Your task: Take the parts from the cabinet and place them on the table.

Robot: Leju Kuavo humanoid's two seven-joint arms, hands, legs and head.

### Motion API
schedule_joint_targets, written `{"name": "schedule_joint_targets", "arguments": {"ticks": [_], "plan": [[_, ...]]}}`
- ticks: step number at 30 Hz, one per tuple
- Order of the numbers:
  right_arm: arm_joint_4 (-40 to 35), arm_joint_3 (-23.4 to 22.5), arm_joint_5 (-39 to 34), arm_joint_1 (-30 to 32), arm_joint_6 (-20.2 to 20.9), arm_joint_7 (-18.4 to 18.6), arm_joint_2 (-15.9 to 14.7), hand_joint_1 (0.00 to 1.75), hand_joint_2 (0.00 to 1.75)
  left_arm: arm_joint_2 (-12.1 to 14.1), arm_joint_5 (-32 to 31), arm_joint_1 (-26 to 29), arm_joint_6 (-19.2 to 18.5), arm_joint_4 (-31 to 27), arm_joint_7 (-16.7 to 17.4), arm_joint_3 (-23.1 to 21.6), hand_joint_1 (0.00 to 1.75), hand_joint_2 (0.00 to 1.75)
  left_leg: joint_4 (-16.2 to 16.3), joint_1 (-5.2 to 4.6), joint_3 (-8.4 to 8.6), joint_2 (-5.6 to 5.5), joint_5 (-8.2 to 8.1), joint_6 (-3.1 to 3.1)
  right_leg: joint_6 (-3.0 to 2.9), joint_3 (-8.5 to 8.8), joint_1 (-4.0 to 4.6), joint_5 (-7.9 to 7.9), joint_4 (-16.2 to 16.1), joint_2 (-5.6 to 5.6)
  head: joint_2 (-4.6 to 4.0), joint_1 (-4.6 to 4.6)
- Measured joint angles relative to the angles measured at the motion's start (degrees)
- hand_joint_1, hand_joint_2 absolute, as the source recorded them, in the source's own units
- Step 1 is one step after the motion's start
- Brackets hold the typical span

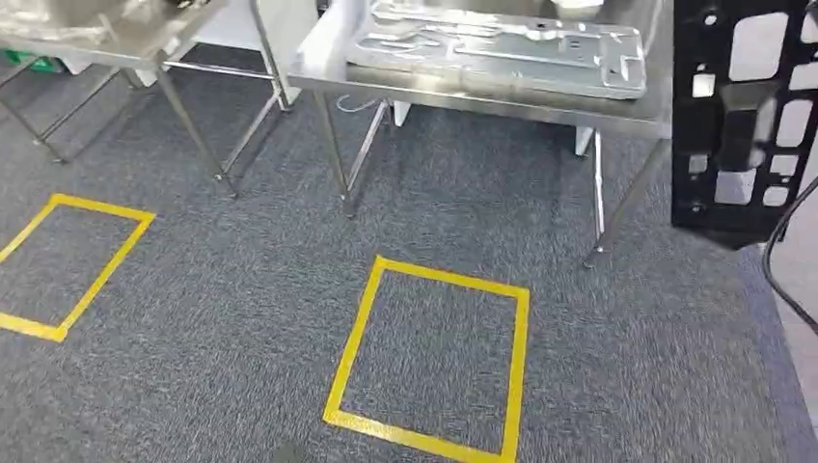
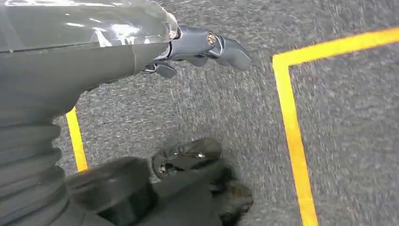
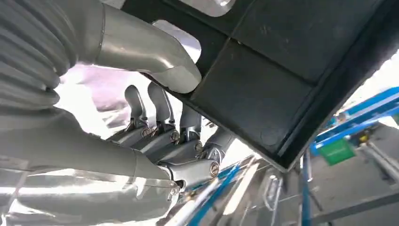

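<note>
A black flat part (image 1: 695, 207) with several cut-out openings stands upright at the right edge of the head view, beside the steel table (image 1: 482, 101). In the right wrist view my right hand (image 3: 160, 117) grips this black part (image 3: 282, 61), thumb on one face and fingers behind the other. My left hand (image 2: 197, 47) hangs above the grey carpet, fingers loosely apart and holding nothing. Silver stamped metal parts (image 1: 502, 43) lie on the steel table.
A second steel table (image 1: 116, 43) stands at the far left. Two yellow tape squares (image 1: 429, 362) (image 1: 68, 265) mark the grey carpet in front of the tables. Thin table legs (image 1: 338, 154) reach down to the floor. A black cable (image 1: 777, 260) hangs at the right.
</note>
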Motion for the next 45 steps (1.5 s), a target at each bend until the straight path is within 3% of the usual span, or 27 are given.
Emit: {"name": "schedule_joint_targets", "arguments": {"ticks": [1,2,3,4,5,6,7,8,10,11,12,13,14,15,16,17,18,19,20,21,22,23,25,29,33,36,45], "plan": [[0.0,0.0,0.0,0.5,-0.1,0.0,0.0,1.75,1.75,0.0,0.0,0.1,0.0,0.0,0.0,0.0,0.00,1.75,3.4,0.00,-1.71,-0.06,-0.80,0.10,-0.06,-0.02,0.20,0.04,0.0,0.88,0.02,-0.02],[0.1,0.0,0.1,0.8,-0.1,-0.1,0.0,1.75,1.75,0.0,0.0,0.1,0.0,0.0,0.0,0.0,0.00,1.75,4.3,-0.03,-2.29,-0.08,-0.24,0.32,-0.09,-0.01,0.40,0.06,0.0,1.73,0.02,-0.02],[0.1,0.0,0.1,1.1,-0.2,-0.3,0.0,1.75,1.75,0.0,0.0,0.1,0.0,0.0,0.0,0.0,0.00,1.75,2.3,-0.11,-1.62,-0.13,1.67,0.72,-0.12,-0.01,0.57,0.09,0.1,2.67,0.00,0.00],[0.2,0.0,0.2,1.2,-0.4,-0.5,0.0,1.75,1.75,0.0,0.0,0.1,0.0,0.0,0.0,0.0,0.00,1.75,-1.7,-0.29,0.03,-0.37,4.16,1.19,-0.13,0.00,0.75,0.10,0.1,3.57,0.00,-0.02],[0.2,0.0,0.2,1.3,-0.5,-0.7,0.1,1.75,1.75,0.0,0.0,0.1,0.0,0.0,0.0,0.0,0.00,1.75,-7.6,-0.52,2.54,-1.01,7.27,2.06,-0.16,0.10,1.02,0.10,0.2,3.88,0.00,-0.02],[0.2,0.0,0.2,1.4,-0.8,-1.0,0.1,1.75,1.75,0.0,0.1,0.1,0.0,0.0,-0.1,0.0,0.00,1.75,-12.3,-0.84,4.40,-1.98,9.11,3.05,-0.18,0.12,0.96,0.12,0.1,4.38,0.00,-0.02],[0.3,0.0,0.2,1.3,-1.3,-1.3,0.1,1.75,1.75,0.4,0.1,0.0,0.1,0.1,-0.1,0.0,0.00,1.75,-13.3,-0.78,4.81,-2.22,8.49,3.61,0.05,-0.01,1.26,0.21,0.2,4.66,0.02,0.00],[0.4,-0.3,0.2,1.4,-1.7,-1.3,-0.1,1.75,1.75,0.3,0.1,0.0,0.1,0.1,-0.1,0.0,0.00,1.75,-13.8,-0.86,5.01,-2.04,8.74,3.35,0.36,-0.18,0.89,0.36,0.2,5.02,0.00,-0.02],[0.5,-0.4,0.5,1.9,-1.9,-1.5,-0.3,1.75,1.75,0.2,0.1,-0.1,0.1,0.1,-0.1,0.0,0.00,1.75,-13.9,-1.16,5.20,-1.77,8.91,3.46,1.06,-0.29,0.44,0.73,-0.1,5.60,0.02,-0.02],[0.6,-0.6,0.5,1.9,-2.0,-1.6,-0.6,1.75,1.75,0.2,0.1,-0.1,0.1,0.1,-0.2,0.0,0.00,1.75,-15.0,-0.81,5.51,-1.44,9.59,3.65,1.55,-0.29,0.88,0.93,-0.4,5.81,0.02,0.00],[0.7,-0.7,0.5,2.1,-2.0,-1.8,-0.6,1.75,1.75,0.1,0.1,-0.3,0.2,0.1,-0.2,0.0,0.00,1.75,-15.8,-0.63,5.83,-0.94,10.21,3.51,1.46,-0.53,0.80,0.24,0.3,3.23,0.00,0.00],[0.7,-0.7,0.5,1.8,-2.0,-1.8,-0.7,1.75,1.75,0.1,0.1,-0.4,0.2,0.1,-0.3,0.0,0.00,1.75,-16.1,-0.59,5.82,-0.85,10.45,3.89,1.55,-1.62,0.92,-1.77,2.6,0.86,0.02,0.04],[0.7,-0.8,0.5,1.7,-2.0,-1.9,-0.7,1.75,1.75,0.0,0.1,-0.3,0.2,0.1,-0.3,0.0,0.00,1.75,-16.1,-0.57,5.69,-0.78,10.57,3.94,1.87,-3.27,0.76,-4.04,6.4,-0.18,0.02,0.02],[0.7,-0.8,0.5,1.8,-1.9,-1.8,-0.7,1.75,1.75,0.0,0.0,-0.2,0.2,0.1,-0.3,0.0,0.00,1.75,-16.0,-0.54,5.58,-0.55,10.57,3.93,2.21,-5.41,0.49,-6.27,11.4,-0.59,0.00,0.00],[0.9,-0.9,0.5,1.9,-1.7,-1.8,-0.8,1.75,1.75,0.0,0.0,-0.1,0.2,0.1,-0.2,0.0,0.00,1.75,-15.9,-0.48,5.46,-0.37,10.56,3.92,2.52,-7.03,0.20,-7.49,15.1,-0.71,0.00,0.02],[0.9,-0.9,0.5,2.0,-1.4,-1.7,-1.0,1.75,1.75,0.0,0.0,-0.1,0.2,0.1,0.0,-0.1,0.00,1.75,-15.7,-0.43,5.30,-0.17,10.53,3.85,2.80,-7.74,-0.09,-7.53,16.6,-0.78,0.02,0.02],[0.9,-0.9,0.5,1.9,-1.0,-1.6,-1.2,1.75,1.75,-0.2,0.0,-0.2,0.2,0.1,0.3,-0.1,0.00,1.75,-15.5,-0.32,5.13,-0.04,10.45,3.70,3.08,-6.98,-0.35,-6.31,15.3,-0.91,0.02,0.02],[0.9,-0.9,0.5,1.9,-0.9,-1.5,-1.4,1.75,1.75,-0.2,0.0,-0.2,0.2,0.1,0.6,-0.1,0.00,1.75,-15.1,-0.17,5.05,0.10,10.25,3.40,3.37,-4.79,-0.57,-4.21,11.5,-1.08,0.02,0.02],[0.9,-0.9,0.5,1.8,-0.7,-1.5,-1.5,1.75,1.75,-0.2,0.0,-0.2,0.2,0.1,0.7,-0.1,0.00,1.75,-14.6,0.03,4.99,0.22,9.92,2.96,3.64,-1.67,-0.77,-1.85,6.2,-1.39,0.00,0.02],[0.9,-1.0,0.5,1.6,-0.7,-1.4,-1.6,1.75,1.75,-0.2,0.0,-0.3,0.3,0.1,0.8,-0.1,0.00,1.75,-14.0,0.12,4.87,0.39,9.53,2.46,3.93,0.93,-0.99,-0.90,1.2,-1.89,0.00,0.02],[0.9,-1.0,0.5,1.4,-0.7,-1.4,-1.7,1.75,1.75,-0.1,0.0,-0.4,0.5,0.1,0.8,-0.1,0.00,1.75,-13.7,-0.31,4.50,0.45,9.29,2.03,3.53,1.10,-0.29,-1.72,1.2,-1.81,0.00,0.02],[0.8,-1.0,0.5,1.4,-0.6,-1.4,-1.8,1.75,1.75,-0.2,0.0,-0.5,0.6,0.1,0.7,-0.1,0.00,1.75,-13.5,-0.34,4.45,0.46,9.17,1.82,2.58,0.95,-0.33,-1.38,0.9,-1.22,0.00,0.00],[0.8,-1.0,0.6,1.6,-0.5,-1.1,-1.9,1.75,1.75,-0.2,0.9,-0.5,0.6,0.1,0.3,-0.1,0.00,1.75,-13.4,-0.52,4.40,0.51,9.18,3.20,2.30,0.90,-0.55,-1.22,0.7,-1.08,0.00,-0.02],[0.8,-1.0,0.6,1.5,-0.4,-1.1,-2.1,1.75,1.75,-0.2,1.4,-0.6,0.6,0.1,0.0,0.0,0.00,1.75,-14.1,-0.47,4.53,0.75,9.55,2.64,1.57,0.60,-0.31,-1.08,0.7,-0.86,0.00,0.00],[0.8,-1.0,0.6,1.5,-0.3,-1.1,-2.3,1.75,1.75,-0.2,2.2,-0.7,0.5,0.1,-0.3,0.0,0.00,1.75,-14.6,-0.43,4.50,0.80,9.96,1.67,1.30,0.29,-0.27,-0.98,0.7,-0.86,0.02,-0.02],[0.8,-1.0,0.4,1.4,-0.3,-1.1,-2.3,1.75,1.75,-0.2,4.3,-0.7,-0.5,0.1,-0.6,1.2,0.00,1.75,-14.7,-0.38,4.43,0.79,10.05,1.29,1.23,0.23,-0.23,-0.94,0.8,-0.89,0.02,-0.02],[1.5,-1.0,0.4,1.4,-0.7,-1.3,-1.1,1.75,1.75,-0.1,4.4,-0.8,-1.2,0.1,2.3,1.9,0.00,1.75,-14.6,-0.45,4.29,0.75,10.10,1.09,1.27,0.23,-0.21,-0.87,0.8,-1.01,0.00,-0.02]]}}
